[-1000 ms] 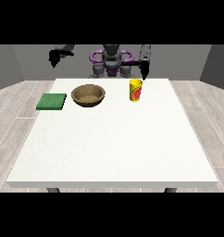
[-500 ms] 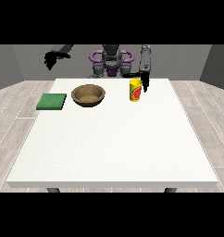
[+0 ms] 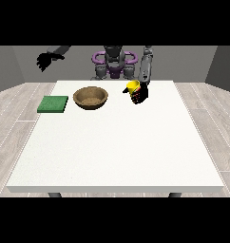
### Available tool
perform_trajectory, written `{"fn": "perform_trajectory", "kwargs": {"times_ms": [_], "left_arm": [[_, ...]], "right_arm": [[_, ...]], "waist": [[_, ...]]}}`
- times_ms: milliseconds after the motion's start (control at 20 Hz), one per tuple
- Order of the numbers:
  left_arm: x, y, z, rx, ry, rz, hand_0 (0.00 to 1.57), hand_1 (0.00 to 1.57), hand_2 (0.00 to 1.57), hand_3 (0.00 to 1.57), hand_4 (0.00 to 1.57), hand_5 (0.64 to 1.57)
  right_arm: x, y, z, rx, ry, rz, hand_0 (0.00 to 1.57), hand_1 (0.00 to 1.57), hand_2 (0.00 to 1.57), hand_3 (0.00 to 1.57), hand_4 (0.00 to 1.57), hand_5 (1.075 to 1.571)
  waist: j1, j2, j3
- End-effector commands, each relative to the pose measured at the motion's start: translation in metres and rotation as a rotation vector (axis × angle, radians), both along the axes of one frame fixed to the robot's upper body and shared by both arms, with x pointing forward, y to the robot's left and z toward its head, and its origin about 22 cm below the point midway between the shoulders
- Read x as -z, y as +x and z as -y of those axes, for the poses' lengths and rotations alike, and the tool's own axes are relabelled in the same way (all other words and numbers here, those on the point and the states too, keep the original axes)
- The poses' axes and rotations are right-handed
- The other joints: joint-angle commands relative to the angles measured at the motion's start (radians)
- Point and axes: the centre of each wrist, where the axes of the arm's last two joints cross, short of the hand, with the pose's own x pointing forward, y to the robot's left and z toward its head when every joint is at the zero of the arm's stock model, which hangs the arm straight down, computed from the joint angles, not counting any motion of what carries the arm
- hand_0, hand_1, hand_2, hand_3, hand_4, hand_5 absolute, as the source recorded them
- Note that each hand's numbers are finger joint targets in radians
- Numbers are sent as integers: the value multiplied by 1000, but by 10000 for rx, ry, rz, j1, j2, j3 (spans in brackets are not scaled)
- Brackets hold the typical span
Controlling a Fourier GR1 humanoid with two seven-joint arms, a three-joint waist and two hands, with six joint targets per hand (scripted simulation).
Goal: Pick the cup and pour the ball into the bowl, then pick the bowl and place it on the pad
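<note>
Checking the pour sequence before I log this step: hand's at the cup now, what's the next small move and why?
Probably carry the cup towards the bowl. The hand at the view's right is wrapped on the yellow cup, which already looks tilted, yet it sits well to the right of the brown bowl, so pouring here would likely miss. The green pad comes later.

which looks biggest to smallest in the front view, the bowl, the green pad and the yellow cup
1. bowl, widest of the three
2. green pad, a bit narrower than the bowl
3. yellow cup, clearly smallest, though the hand at the view's right covers part of it

All three sit about equally far from the camera.
</note>
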Motion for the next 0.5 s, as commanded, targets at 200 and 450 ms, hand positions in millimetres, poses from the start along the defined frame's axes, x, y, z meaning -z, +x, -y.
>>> {"fn": "perform_trajectory", "kwargs": {"times_ms": [200, 450], "left_arm": [[10, -1, 24, 81, 2001, -1249, 1302, 1302, 1571, 1571, 1231, 1548], [-28, 39, 35, -671, 4621, -1226, 1320, 1320, 1571, 1571, 1232, 1552]], "right_arm": [[-7, -2, 38, 594, 159, -1376, 0, 0, 0, 0, 363, 1570], [-14, 15, 27, 578, -37, -1874, 0, 0, 0, 0, 495, 1571]], "waist": [[504, -1328, -16], [386, -2124, 1]]}}
